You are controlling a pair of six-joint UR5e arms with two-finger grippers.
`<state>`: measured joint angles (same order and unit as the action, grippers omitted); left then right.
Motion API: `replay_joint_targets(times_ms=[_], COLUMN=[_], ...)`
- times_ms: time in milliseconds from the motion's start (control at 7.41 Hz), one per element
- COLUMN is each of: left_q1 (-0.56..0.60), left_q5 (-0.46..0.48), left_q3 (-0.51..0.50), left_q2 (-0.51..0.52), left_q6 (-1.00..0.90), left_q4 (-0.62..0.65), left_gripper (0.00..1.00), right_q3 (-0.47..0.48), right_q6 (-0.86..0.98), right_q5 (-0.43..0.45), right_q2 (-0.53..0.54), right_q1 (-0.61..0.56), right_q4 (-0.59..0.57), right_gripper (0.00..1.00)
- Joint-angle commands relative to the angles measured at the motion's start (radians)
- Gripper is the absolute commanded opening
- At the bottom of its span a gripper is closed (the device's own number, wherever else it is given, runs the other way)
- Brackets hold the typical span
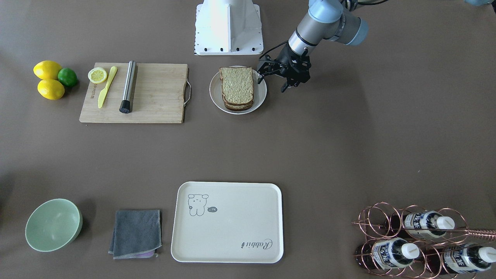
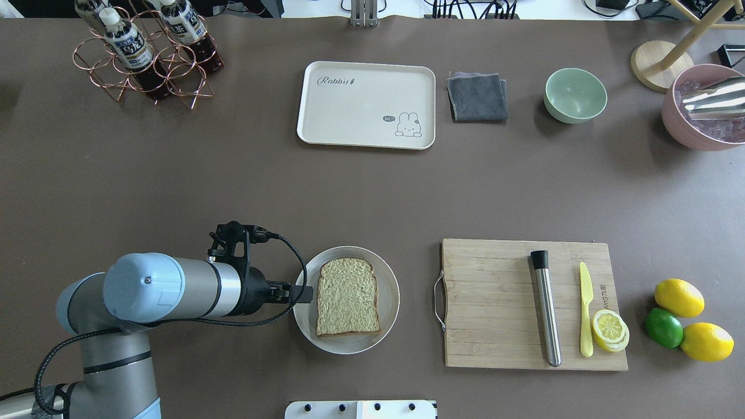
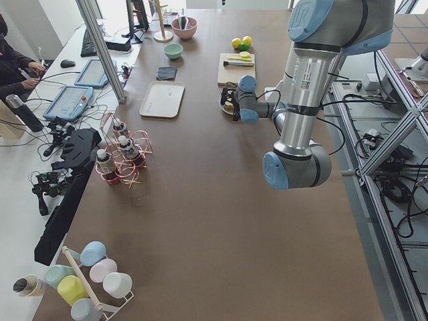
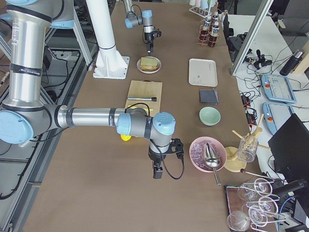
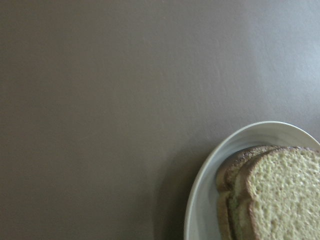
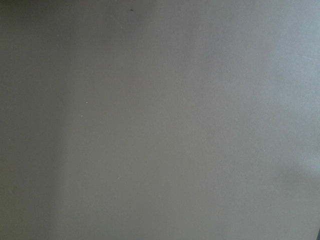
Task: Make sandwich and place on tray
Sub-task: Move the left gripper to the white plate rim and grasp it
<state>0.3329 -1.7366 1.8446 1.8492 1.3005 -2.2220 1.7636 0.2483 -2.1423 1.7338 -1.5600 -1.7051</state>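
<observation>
Overhead exterior: the left fingers are held spread and empty over the left rim of the plate, just beside the sandwich stacked on it. Open counter is seen between the plate and the tray. How far the right fingers are open cannot be told.

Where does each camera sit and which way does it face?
Front-facing: across the table, facing the robot, steeply down; left arm upper right, left gripper at the edge of the plate.
Overhead: behind the robot, looking forward and down; left arm enters lower left.
Exterior left: table's left end, looking along it; left arm near.
Exterior right: opposite end; right arm near, right gripper over bare table.
Left wrist: down on the sandwich; no fingers.
Right wrist: tabletop only.
Shared: front-facing and overhead both show the tray, mirrored.
</observation>
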Motion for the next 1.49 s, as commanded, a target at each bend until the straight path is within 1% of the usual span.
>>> replay_joint_targets(times_ms=[0,135,270,405,540,675,810,1080,1215,1350], left_q1=[-0.031,-0.023,-0.006,0.027,0.046,0.041,0.037,0.008,0.003,-0.003], left_q5=[0.020,0.017,0.015,-0.033,-0.079,-0.077,-0.077,-0.077,-0.080,-0.080], left_q3=[-0.022,-0.021,-0.018,-0.022,-0.025,-0.039,-0.054,-0.054,-0.054,-0.054], left_q2=[0.039,0.031,0.024,0.022,0.001,0.002,0.014,0.024,0.025,0.025], left_q6=[0.055,0.054,0.049,0.046,0.046,0.048,0.048,0.048,0.045,0.045], left_q4=[-0.022,-0.022,-0.022,-0.021,-0.022,-0.024,-0.024,-0.025,-0.025,-0.025], left_gripper=[0.96,0.96,0.94,0.93,0.91,0.86,0.82,0.73,0.62,0.58], right_q3=[-0.004,-0.004,-0.004,-0.006,-0.006,-0.006,-0.006,-0.007,-0.007,-0.009], right_q6=[-0.003,-0.003,-0.003,-0.003,-0.003,-0.003,-0.003,-0.004,-0.004,-0.006], right_q5=[-0.001,-0.001,-0.001,-0.001,-0.001,-0.001,-0.001,-0.001,-0.001,-0.001], right_q2=[-0.002,-0.002,-0.002,-0.002,-0.002,0.000,0.000,-0.002,-0.002,-0.002], right_q1=[0.000,0.000,0.000,0.000,0.000,0.000,0.000,0.000,0.000,0.000], right_q4=[0.001,0.001,0.001,0.001,0.001,-0.001,0.001,0.001,0.001,0.001], right_gripper=[1.00,1.00,1.00,1.00,1.00,1.00,1.00,1.00,1.00,1.00])
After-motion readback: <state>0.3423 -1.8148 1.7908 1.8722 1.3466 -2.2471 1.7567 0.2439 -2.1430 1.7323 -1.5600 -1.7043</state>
